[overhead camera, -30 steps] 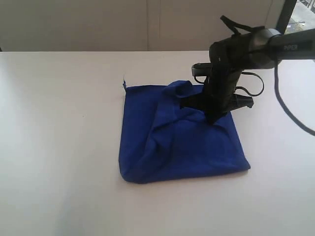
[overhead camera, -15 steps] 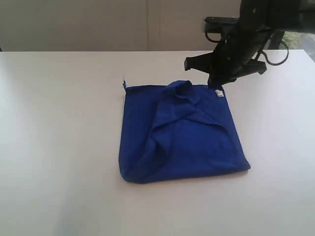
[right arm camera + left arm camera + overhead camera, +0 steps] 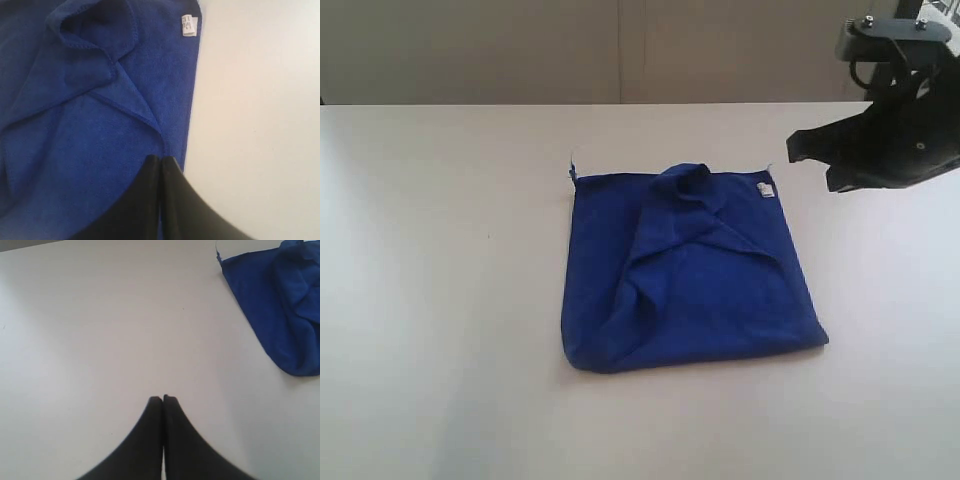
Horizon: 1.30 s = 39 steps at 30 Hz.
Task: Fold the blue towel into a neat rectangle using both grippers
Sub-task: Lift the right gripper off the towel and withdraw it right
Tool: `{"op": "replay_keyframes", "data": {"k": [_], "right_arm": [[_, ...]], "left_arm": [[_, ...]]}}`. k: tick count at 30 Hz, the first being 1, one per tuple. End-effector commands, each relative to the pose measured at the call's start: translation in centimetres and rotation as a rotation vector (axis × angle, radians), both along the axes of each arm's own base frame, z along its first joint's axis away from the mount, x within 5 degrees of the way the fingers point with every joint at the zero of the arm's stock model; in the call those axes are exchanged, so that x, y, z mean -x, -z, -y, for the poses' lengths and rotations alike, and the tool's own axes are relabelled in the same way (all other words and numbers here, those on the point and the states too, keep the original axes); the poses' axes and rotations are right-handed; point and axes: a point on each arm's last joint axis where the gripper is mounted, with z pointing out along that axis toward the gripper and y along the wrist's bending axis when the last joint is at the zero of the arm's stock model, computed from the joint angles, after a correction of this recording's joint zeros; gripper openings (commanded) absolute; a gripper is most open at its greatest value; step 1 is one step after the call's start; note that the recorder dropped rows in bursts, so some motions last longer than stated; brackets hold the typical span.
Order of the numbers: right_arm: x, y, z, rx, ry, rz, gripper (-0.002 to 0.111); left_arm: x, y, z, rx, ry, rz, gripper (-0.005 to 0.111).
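Note:
The blue towel (image 3: 690, 285) lies on the white table (image 3: 440, 260) as a rough square. A rumpled flap is folded over its far middle, and a ridge runs down its left half. My right gripper (image 3: 838, 183) hangs raised beyond the towel's far right corner. Its fingers are shut with nothing between them. In the right wrist view the gripper (image 3: 160, 159) hovers over the right edge of the towel (image 3: 75, 125). My left gripper (image 3: 162, 399) is shut and empty over bare table. It stands well apart from the towel (image 3: 280, 305) and is out of the exterior view.
A small white label (image 3: 765, 189) sits at the towel's far right corner and shows in the right wrist view as the label (image 3: 189, 25). A loose thread (image 3: 572, 170) sticks out at the far left corner. A pale wall runs behind the table.
My right gripper has lifted off the towel's far right part and drawn back up and to the right, clear of the cloth. The folded flap stays where it was left.

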Motion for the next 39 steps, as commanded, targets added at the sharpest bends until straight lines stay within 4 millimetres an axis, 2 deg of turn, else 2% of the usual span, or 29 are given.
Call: {"op": "replay_keyframes", "data": {"k": [1,32,39], "right_arm": [[0.73,0.54,0.34,0.006,0.006,0.02,0.0],[0.81,0.8,0.35,0.007,0.007,0.018,0.0],[0.8,0.78,0.36,0.007,0.007,0.02,0.0]], "left_arm": [[0.17,0.15,0.12,0.014,0.006,-0.004,0.0],[0.0,-0.1,0.04,0.013,-0.003,0.03,0.0],[-0.49,-0.44,0.02,0.085,-0.046,0.047,0.0]]}}
